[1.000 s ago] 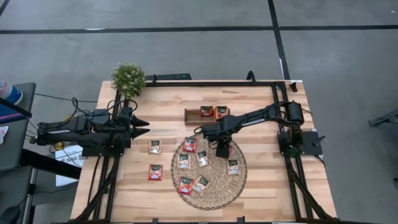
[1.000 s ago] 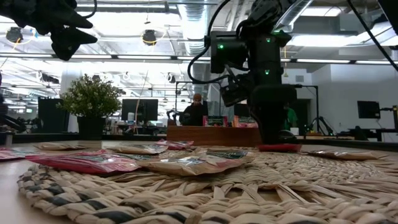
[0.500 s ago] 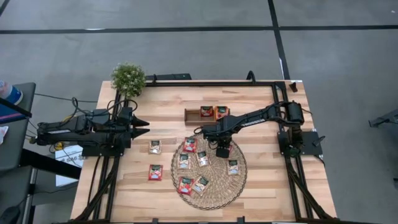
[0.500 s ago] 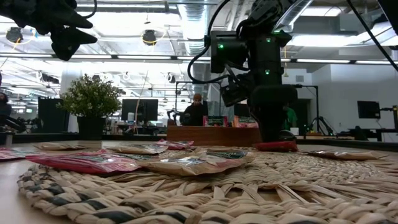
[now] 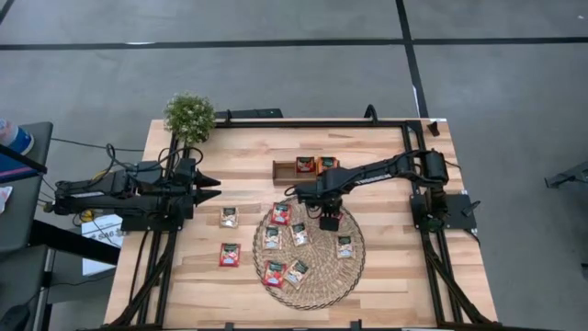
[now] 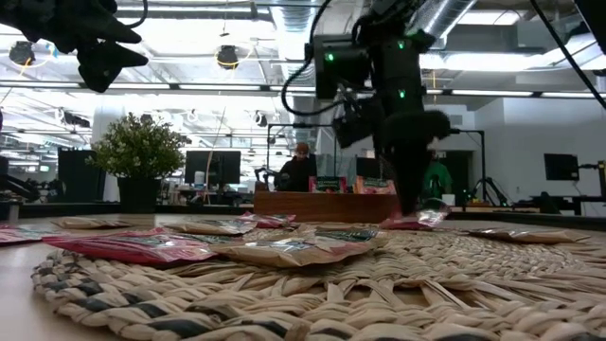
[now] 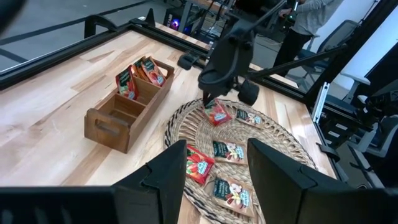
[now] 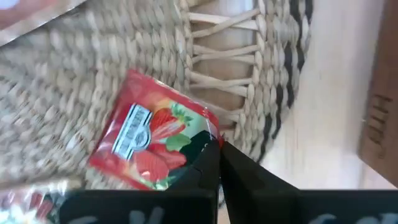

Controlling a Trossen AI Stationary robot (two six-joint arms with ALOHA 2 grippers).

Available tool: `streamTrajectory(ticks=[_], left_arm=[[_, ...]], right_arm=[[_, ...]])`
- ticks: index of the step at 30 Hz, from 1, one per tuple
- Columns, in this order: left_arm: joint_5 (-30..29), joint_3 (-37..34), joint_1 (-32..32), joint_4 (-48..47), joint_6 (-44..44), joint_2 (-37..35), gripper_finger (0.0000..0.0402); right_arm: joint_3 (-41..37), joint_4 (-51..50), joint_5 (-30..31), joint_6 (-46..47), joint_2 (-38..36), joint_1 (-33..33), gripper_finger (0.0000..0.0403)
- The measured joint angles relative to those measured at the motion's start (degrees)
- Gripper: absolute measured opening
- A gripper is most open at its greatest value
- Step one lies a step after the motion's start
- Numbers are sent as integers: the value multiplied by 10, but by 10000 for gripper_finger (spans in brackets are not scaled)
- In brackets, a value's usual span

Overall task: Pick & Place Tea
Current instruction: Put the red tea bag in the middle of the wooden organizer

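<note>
The right end effector [image 8: 219,144] is clenched on the corner of a red sachet [image 8: 149,138], a flat, glossy square printed with strawberries, tilted just above the round woven mat [image 5: 317,276] near the mat's edge closest to the wooden tray [image 5: 285,170]. More sachets lie flat across the coarse braided mat. The tray, a brown box of three compartments, holds upright sachets. The left end effector [image 5: 219,188] waits released, away from the mat, over the pale plank surface [image 5: 386,147].
</note>
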Motion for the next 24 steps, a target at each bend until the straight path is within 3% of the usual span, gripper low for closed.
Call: streamTrajectory(ticks=[11,18,24], left_arm=[[0,0,0,0,6,0,161],[0,0,0,0,6,0,161],[0,0,0,0,6,0,161]], right_arm=[[198,-183,67,-69,-2,17,0],[320,-215,171,-126,-3,16,0],[352,-215,231,-199,-2,-2,0]])
